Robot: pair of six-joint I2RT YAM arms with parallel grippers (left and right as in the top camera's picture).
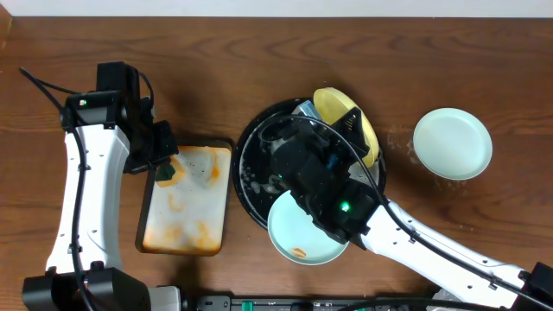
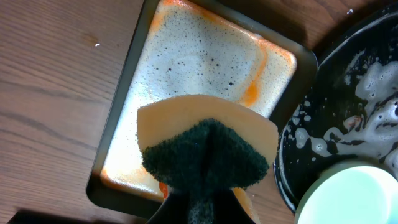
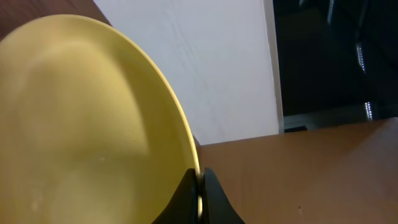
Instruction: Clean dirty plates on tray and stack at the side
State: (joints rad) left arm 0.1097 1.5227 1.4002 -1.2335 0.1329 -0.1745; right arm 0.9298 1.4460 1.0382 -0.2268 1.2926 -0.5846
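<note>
Seen from above, the right arm (image 1: 333, 186) hides the middle of the black tray (image 1: 251, 145), part of the yellow plate (image 1: 331, 104) and the far rim of the blue plate (image 1: 294, 229). In the left wrist view the sponge (image 2: 205, 155) covers the fingertips of the left end effector (image 2: 200, 208).

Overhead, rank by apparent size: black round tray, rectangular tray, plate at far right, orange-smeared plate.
1. black round tray
2. rectangular tray
3. far-right plate and orange-smeared plate: look alike, the latter partly under the arm.

No legible text anywhere, seemingly.
</note>
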